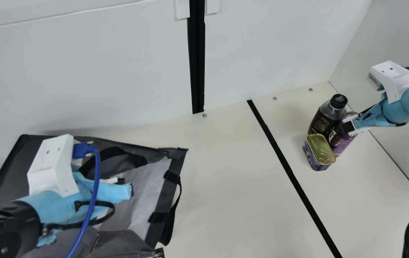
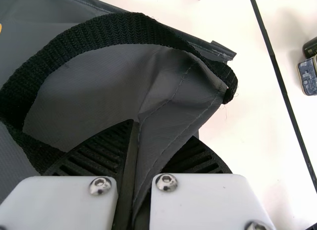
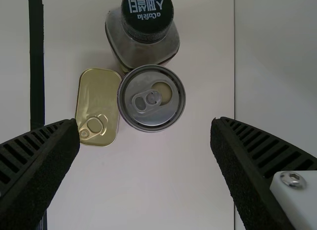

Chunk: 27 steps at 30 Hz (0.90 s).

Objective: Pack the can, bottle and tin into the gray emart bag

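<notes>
Three containers, a can (image 3: 130,107), a bottle (image 1: 324,120) and a tin (image 1: 319,148), stand close together upright at the table's (image 1: 240,200) right, the tin's long axis roughly along a black stripe (image 1: 295,181). The right wrist view reveals the can's drinking hole; the right gripper (image 1: 346,128) hovers open at it. Opposite, the left gripper (image 1: 131,190) pinches the gaping gray emart bag (image 1: 12,165), pale-lined inside.

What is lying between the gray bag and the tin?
A black strip on the cream table runs between the bag and the tin, as the main view shows.
</notes>
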{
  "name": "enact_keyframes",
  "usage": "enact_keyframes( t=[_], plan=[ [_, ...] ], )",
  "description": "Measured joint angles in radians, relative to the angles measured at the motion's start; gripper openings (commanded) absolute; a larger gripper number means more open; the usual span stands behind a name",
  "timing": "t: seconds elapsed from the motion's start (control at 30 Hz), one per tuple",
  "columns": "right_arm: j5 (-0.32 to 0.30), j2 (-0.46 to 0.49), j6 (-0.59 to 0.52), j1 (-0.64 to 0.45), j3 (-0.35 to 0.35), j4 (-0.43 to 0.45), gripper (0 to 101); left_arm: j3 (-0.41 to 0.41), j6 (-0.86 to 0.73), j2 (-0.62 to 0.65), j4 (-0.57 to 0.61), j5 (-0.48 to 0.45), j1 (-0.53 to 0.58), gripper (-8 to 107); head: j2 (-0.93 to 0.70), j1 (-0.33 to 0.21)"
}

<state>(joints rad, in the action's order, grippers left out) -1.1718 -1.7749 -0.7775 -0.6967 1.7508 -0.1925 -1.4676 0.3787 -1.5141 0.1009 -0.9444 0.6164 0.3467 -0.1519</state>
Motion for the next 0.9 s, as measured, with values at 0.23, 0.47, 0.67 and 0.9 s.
enact_keyframes(
  t=[0.23,0.47,0.67,0.9],
  plan=[
    [0.003,-0.041,0.001,0.009,0.027,0.004,91,0.000,0.000,0.000,0.000,0.000,0.000,10,0.000,0.000],
    [-0.001,-0.084,0.009,0.018,0.052,0.011,91,0.000,0.000,0.000,0.000,0.000,0.000,10,0.000,0.000],
    [-0.002,-0.112,0.016,0.027,0.067,0.019,91,0.000,0.000,0.000,0.000,0.000,0.000,10,0.002,0.000],
    [-0.002,-0.141,0.019,0.036,0.073,0.028,91,0.000,0.000,0.000,0.000,0.000,0.000,10,0.002,0.000]
  ],
)
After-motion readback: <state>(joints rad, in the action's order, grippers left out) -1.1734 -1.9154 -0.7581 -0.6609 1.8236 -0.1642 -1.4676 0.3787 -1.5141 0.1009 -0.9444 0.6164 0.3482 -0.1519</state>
